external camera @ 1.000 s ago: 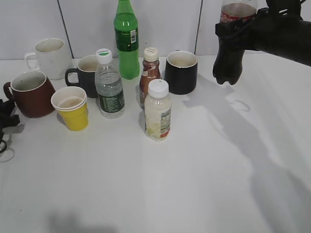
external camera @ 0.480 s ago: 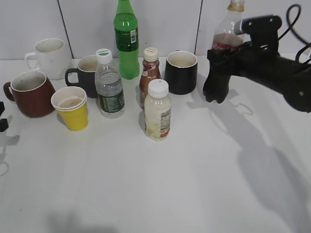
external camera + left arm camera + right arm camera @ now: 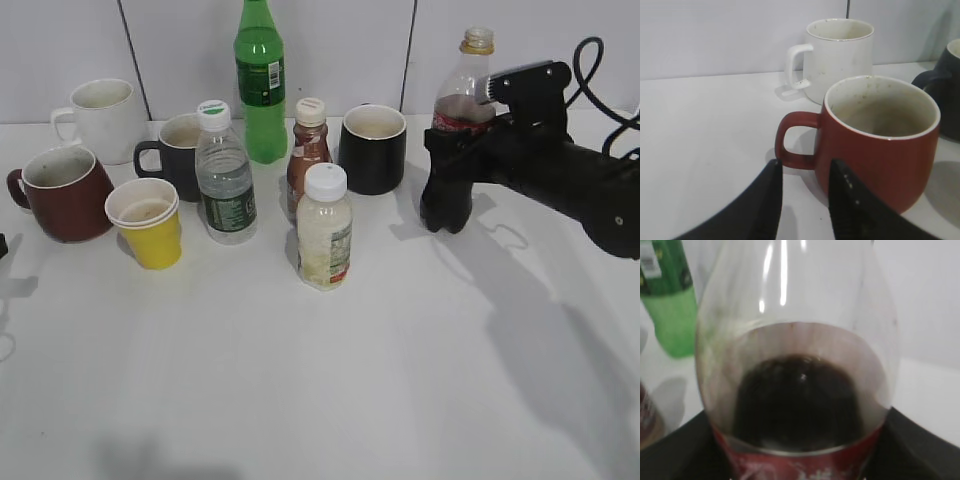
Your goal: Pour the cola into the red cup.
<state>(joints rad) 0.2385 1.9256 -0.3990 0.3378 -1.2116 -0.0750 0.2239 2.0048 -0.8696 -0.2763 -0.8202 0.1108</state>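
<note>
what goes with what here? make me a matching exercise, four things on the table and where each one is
Things:
1. cola bottle
2. red cup
3. yellow paper cup
4. green bottle

Places:
a. far left, by the white mug
b. back centre, at the wall
c. in the right gripper
d. in front of the dark grey mug

Pairs: 1-c, 2-a, 3-d, 4-b

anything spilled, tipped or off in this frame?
No spill or tipped item shows. Odd bits: the cola has its gold cap on while the right gripper holds it upright at the table's right side, far from the red cup. The red cup's cream inside is plain and smooth.
</note>
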